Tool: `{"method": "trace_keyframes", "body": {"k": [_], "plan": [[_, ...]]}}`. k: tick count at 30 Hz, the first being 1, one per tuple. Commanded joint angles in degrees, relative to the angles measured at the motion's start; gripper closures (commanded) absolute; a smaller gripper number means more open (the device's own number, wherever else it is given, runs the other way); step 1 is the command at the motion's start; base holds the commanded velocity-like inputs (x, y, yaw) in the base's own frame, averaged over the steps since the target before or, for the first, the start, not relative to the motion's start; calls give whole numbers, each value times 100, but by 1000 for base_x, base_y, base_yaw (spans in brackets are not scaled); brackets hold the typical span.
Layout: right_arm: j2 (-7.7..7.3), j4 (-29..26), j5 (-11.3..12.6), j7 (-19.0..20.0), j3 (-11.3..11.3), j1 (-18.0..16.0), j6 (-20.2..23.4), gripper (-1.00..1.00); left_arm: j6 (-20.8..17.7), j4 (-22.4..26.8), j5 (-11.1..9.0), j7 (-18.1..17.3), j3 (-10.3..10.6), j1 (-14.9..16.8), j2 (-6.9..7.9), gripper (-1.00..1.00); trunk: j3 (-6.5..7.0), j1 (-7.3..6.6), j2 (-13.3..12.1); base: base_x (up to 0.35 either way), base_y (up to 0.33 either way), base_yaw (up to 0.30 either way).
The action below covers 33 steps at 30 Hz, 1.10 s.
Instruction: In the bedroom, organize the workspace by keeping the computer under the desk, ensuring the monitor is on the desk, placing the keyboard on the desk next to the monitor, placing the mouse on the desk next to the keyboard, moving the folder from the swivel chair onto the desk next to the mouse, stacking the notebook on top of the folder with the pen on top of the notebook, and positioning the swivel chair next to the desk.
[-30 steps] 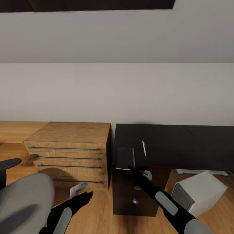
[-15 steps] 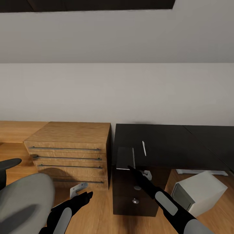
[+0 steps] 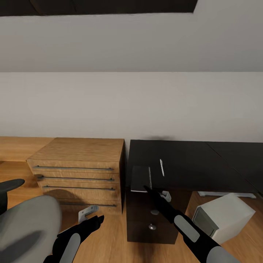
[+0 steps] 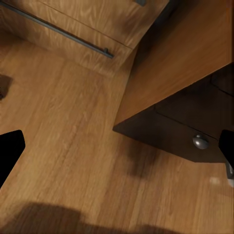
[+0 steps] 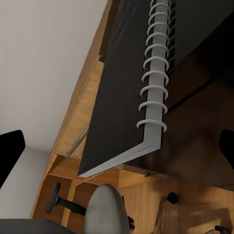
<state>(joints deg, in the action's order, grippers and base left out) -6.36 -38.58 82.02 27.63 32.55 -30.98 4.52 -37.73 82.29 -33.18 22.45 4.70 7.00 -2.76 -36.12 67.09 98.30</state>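
The dark-grey notebook (image 3: 140, 178) with a white spiral binding (image 5: 155, 73) lies at the front left corner of the black desk (image 3: 190, 160). The thin white pen (image 3: 161, 167) lies on the desk just right of it. My right gripper (image 3: 156, 192) is open at the notebook's near edge, and the notebook (image 5: 122, 97) lies between its spread fingers (image 5: 9, 156). My left gripper (image 3: 92, 216) hangs open low over the floor, holding nothing. The swivel chair's grey seat (image 3: 25, 230) is at the lower left. The light-grey computer (image 3: 223, 215) stands on the floor under the desk, at the right.
A light wooden drawer chest (image 3: 80, 168) stands against the desk's left side. The desk's dark drawer unit (image 3: 153, 219) with round knobs (image 4: 200, 142) is below the notebook. Wooden floor (image 4: 63, 161) lies between the chair and the chest. A white wall runs behind.
The head view has shifted down by a few pixels. Arms, notebook, pen and chair hold their places.
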Motion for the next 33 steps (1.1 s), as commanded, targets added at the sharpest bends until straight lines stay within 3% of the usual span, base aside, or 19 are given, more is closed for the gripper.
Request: {"method": "trace_keyframes", "body": {"k": [1, 33], "plan": [[-6, 0, 60, 15, 23, -5, 16, -100, -13, 7, -62, 56, 4, 4, -2, -100, -5, -1, 2, 0, 0, 0], [-6, 0, 60, -17, 23, -5, 14, -100, -15, 7, -70, 49, 4, 4, -5, -100, -5, -1, 2, 0, 0, 0]]}}
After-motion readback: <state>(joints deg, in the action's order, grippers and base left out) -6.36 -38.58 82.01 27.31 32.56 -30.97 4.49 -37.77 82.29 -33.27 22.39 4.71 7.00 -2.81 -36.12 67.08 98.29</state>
